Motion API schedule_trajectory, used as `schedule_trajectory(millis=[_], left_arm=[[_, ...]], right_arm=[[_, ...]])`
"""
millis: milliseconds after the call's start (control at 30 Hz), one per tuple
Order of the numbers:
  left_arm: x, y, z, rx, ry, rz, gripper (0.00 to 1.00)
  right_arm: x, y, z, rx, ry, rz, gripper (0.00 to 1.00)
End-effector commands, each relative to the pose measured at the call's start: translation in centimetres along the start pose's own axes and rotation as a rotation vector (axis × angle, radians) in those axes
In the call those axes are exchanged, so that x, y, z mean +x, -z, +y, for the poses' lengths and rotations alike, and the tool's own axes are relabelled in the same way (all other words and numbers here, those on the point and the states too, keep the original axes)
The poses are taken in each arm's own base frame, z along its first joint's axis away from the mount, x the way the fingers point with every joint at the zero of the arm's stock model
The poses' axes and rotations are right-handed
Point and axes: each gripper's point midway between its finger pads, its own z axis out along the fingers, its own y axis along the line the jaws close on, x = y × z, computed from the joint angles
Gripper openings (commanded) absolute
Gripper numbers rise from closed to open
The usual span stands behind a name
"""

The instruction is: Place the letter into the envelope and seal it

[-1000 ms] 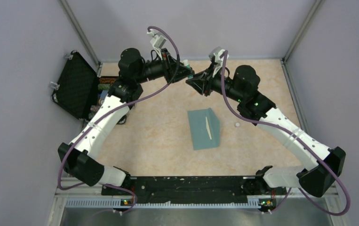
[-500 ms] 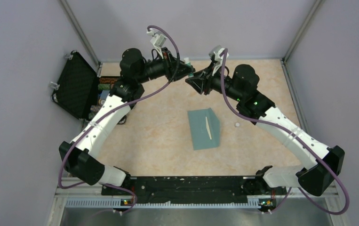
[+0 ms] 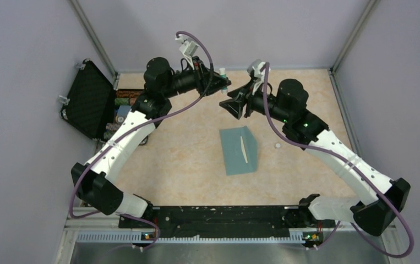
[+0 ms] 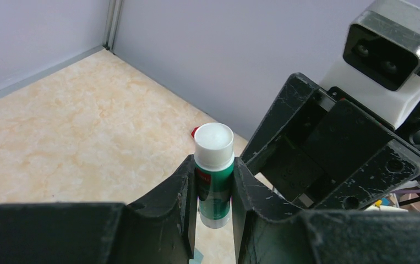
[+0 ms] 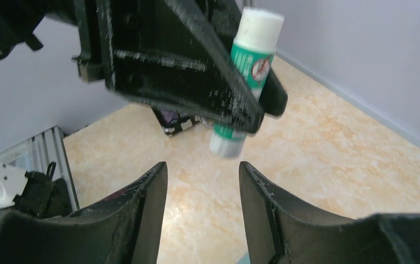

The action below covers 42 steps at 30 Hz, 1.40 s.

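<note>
The left claw (image 4: 214,184) pinches a green glue stick (image 4: 214,159) by its middle. The right claw (image 5: 203,192) is spread, nothing between its fingers, with its tips close to the stick. Both arms reach out and meet in the air beyond the envelope (image 3: 239,149), which lies flat on the desk (image 3: 185,159). Just right of the envelope sits a small white thing (image 3: 277,146), perhaps a cap. Grey walls enclose the desk.

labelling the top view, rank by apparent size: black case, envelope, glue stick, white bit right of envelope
1. black case
2. envelope, close behind it
3. glue stick and white bit: both tiny, and the stick is raised and partly hidden by the left fingers, so unranked
</note>
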Motion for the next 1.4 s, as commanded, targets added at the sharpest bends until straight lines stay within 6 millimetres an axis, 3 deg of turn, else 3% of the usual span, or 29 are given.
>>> schedule_trajectory(millis=[0,167,300,600,933,1067,1200,1367], left_arm=[[-2.4,0.8,-1.6,0.012,-0.119,-0.076,0.00],[-3.3,1.2,-2.2,0.000,-0.143,-0.091,0.00],[-4.0,1.3,-1.5,-0.048,-0.151,-0.120,0.00],[-4.6,1.5,-0.6,-0.124,-0.104,-0.144,0.00],[-4.6,1.5,-0.4,-0.134,-0.090,-0.147,0.00],[-4.5,1.5,-0.4,-0.133,-0.090,-0.145,0.00],[-4.6,1.5,-0.4,-0.135,-0.091,-0.148,0.00],[-4.5,1.4,-0.4,-0.133,-0.084,-0.147,0.00]], right_arm=[[-1.2,2.9,0.4,0.021,0.033,-0.050,0.52],[-1.7,2.3,0.4,0.020,0.002,-0.070,0.53],[-3.6,1.2,1.3,-0.050,0.010,-0.134,0.52],[-6.2,-1.0,-0.1,0.005,-0.006,-0.222,0.45],[-6.1,-2.1,-0.8,0.021,-0.011,-0.230,0.35],[-6.1,-2.1,-1.8,0.079,0.008,-0.225,0.45],[-6.0,-2.2,-2.6,0.123,0.017,-0.218,0.47],[-5.9,-2.4,-1.9,0.077,0.016,-0.219,0.37]])
